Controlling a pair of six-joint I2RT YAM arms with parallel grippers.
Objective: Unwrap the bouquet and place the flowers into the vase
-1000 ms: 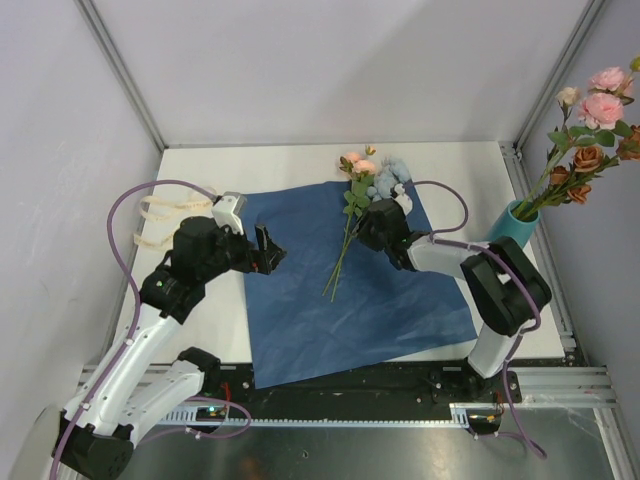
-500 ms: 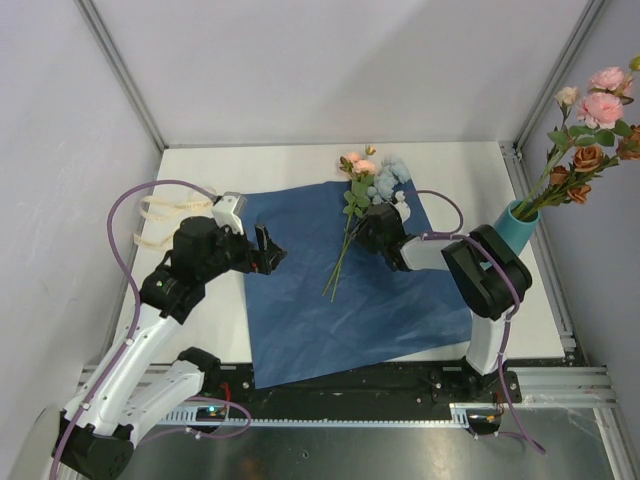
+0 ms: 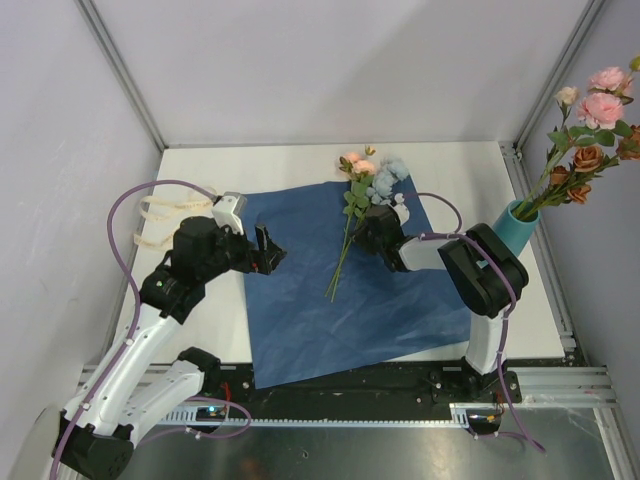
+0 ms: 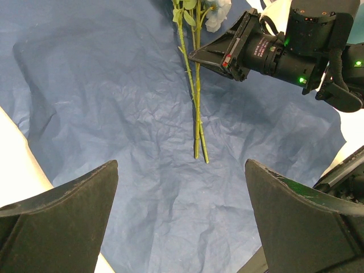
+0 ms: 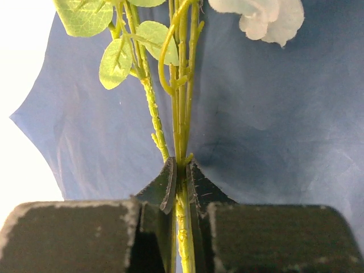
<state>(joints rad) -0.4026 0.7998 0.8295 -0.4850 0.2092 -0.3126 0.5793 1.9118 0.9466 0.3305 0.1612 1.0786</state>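
The bouquet's blue paper (image 3: 330,310) lies spread flat on the table. On it lie two flowers (image 3: 346,235) with long green stems, their pink and pale-blue blooms pointing to the far side. My right gripper (image 3: 362,232) is shut on the pale-blue flower's stem just below the leaves, low over the paper. To the left, above the paper's edge, my left gripper (image 3: 268,250) stands open and holds nothing, and the stem ends (image 4: 199,148) lie ahead of its fingers. The teal vase (image 3: 514,226) at the right holds several pink and orange flowers (image 3: 590,120).
A cream ribbon (image 3: 160,220) lies on the white table left of the paper, behind my left arm. Metal frame posts stand at the table's far corners, and the vase is close to the right-hand post. A pale-blue bloom (image 5: 264,17) lies right of the gripped stem.
My right gripper has closed on the pale-blue flower's stem and shifted slightly left. The left arm has not moved.
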